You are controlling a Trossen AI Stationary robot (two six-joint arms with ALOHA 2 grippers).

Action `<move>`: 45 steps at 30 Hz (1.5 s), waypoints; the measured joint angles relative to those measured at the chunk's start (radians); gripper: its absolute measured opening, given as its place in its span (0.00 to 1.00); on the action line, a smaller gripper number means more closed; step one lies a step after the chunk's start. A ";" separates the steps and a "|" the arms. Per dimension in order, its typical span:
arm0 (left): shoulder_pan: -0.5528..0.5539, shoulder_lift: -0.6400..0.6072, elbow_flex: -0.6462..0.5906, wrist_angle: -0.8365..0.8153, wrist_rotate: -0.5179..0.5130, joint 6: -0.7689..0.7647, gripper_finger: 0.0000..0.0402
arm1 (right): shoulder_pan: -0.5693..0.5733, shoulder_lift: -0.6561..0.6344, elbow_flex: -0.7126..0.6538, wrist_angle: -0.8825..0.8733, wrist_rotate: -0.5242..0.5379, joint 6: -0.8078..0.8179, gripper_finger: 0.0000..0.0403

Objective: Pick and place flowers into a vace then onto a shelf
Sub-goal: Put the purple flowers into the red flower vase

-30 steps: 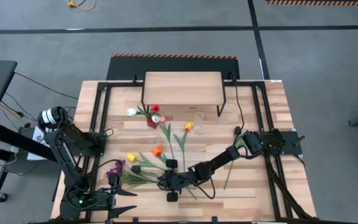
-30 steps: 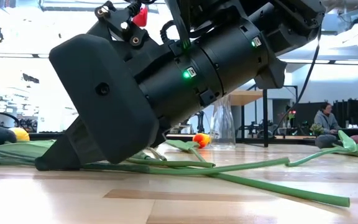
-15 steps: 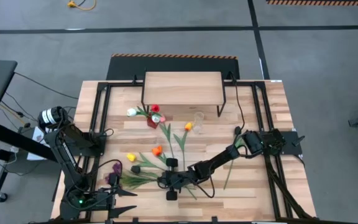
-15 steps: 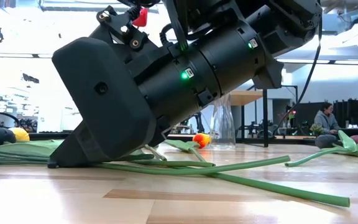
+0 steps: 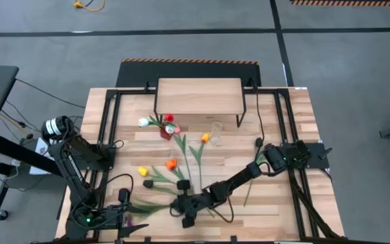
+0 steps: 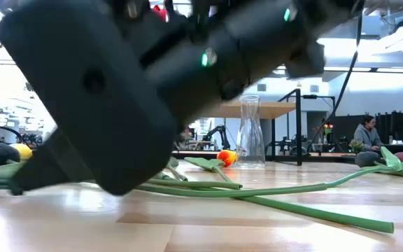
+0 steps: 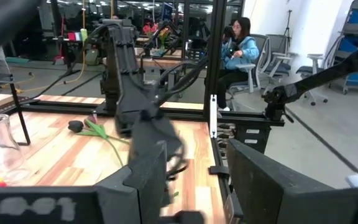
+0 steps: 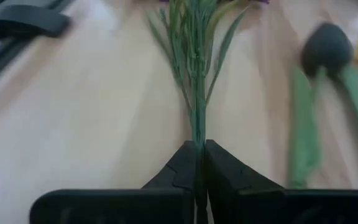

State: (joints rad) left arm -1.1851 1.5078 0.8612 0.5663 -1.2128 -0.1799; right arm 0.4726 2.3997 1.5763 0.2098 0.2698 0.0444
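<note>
The right tool [image 8: 199,163] was pinched shut on the purple sprig's stem [image 8: 196,93], low over the tabletop [image 5: 276,203] near its front edge. The left tool [image 7: 194,180] was spread apart at the front-left corner.

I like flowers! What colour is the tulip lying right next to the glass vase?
Orange. The tulip beside the vase shows best in the low view.

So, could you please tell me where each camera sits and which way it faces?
High: overhead, looking straight down; both arms, shelf.
Low: table height, looking level across; right arm fills it, glass vase behind.
Left wrist: past the left claw toward the room.
Right wrist: down at the right claw shut on a purple sprig.
Shared: the low and left wrist views both show the vase.
</note>
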 joint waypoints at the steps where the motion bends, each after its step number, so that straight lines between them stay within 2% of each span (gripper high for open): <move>1: 0.000 0.000 0.000 -0.010 -0.006 0.000 0.39 | 0.005 0.000 0.014 -0.018 0.001 -0.011 0.03; 6: 0.000 0.000 0.000 -0.026 -0.039 0.000 0.39 | 0.028 0.000 0.062 -0.061 0.027 -0.061 0.01; 14: 0.000 0.000 0.000 -0.030 -0.054 -0.006 0.39 | 0.029 -0.002 0.135 -0.188 0.245 -0.019 0.02; 23: 0.000 0.000 0.000 -0.032 -0.057 -0.012 0.39 | 0.028 -0.003 0.197 -0.203 0.391 -0.010 0.01; 29: 0.000 0.000 0.000 -0.032 -0.056 -0.012 0.39 | 0.059 -0.004 0.268 -0.292 0.558 -0.010 0.01; 38: 0.000 0.000 0.000 -0.031 -0.056 -0.019 0.39 | 0.097 -0.005 0.309 -0.323 0.818 -0.019 0.01; 45: 0.000 0.000 0.000 -0.031 -0.056 -0.019 0.39 | 0.113 -0.005 0.327 -0.359 0.963 -0.018 0.01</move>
State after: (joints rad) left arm -1.1851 1.5078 0.8612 0.5350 -1.2686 -0.1993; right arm 0.5854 2.3943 1.9037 -0.1493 1.2326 0.0265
